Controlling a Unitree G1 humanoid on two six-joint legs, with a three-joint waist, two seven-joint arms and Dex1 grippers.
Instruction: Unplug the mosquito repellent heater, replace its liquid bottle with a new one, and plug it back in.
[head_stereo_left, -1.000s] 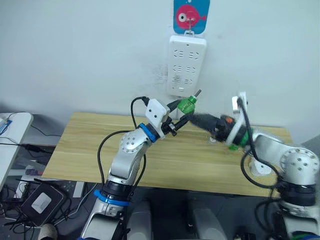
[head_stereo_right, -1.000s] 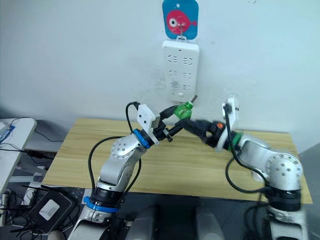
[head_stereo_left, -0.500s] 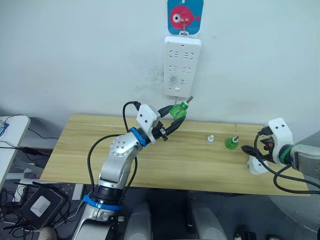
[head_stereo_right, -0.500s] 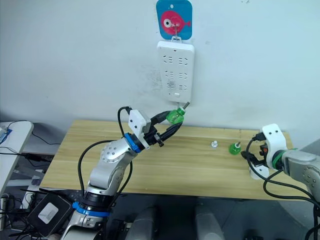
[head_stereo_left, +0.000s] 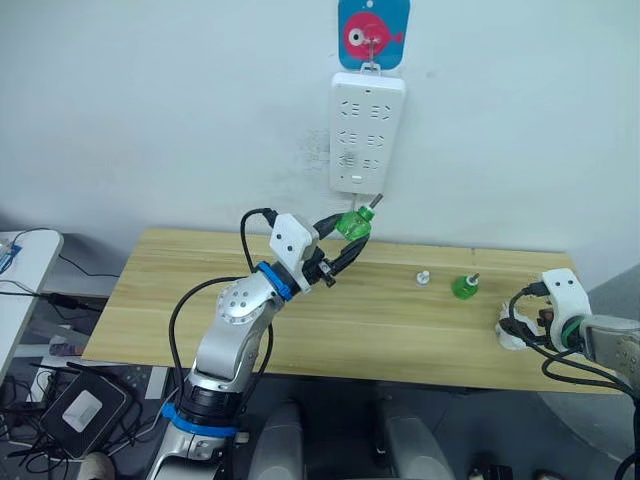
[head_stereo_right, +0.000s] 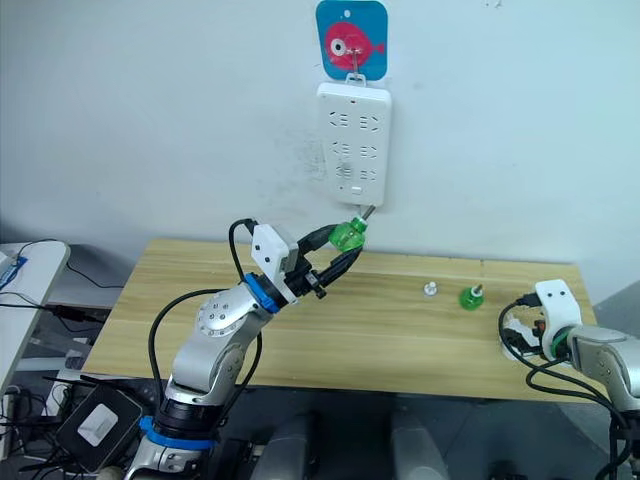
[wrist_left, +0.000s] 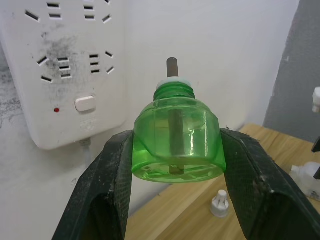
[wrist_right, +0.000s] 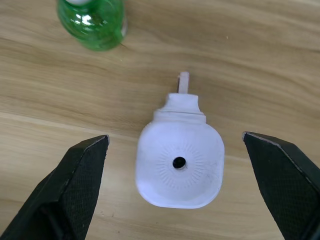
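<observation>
My left gripper (head_stereo_left: 350, 232) is shut on a green liquid bottle (wrist_left: 175, 145) with a dark wick, held up in the air just below the white power strip (head_stereo_left: 366, 130) on the wall. At the table's right end lies the white mosquito repellent heater (wrist_right: 180, 162), vent hole facing up. My right gripper (wrist_right: 176, 139) hovers over it, open, one finger on each side, not touching. A second green bottle (head_stereo_left: 463, 288) stands on the table a little left of the heater, and a small white cap (head_stereo_left: 422, 277) sits beside it.
The wooden table (head_stereo_left: 330, 330) stands against the white wall. A blue card with a pink fish (head_stereo_left: 372, 30) hangs above the strip. A white side table (head_stereo_left: 25, 260), cables and a black box (head_stereo_left: 80, 405) are at the far left.
A second ago my right gripper was up beside the held bottle; it has swung to the table's right end and settled over the heater. The left gripper still holds its bottle.
</observation>
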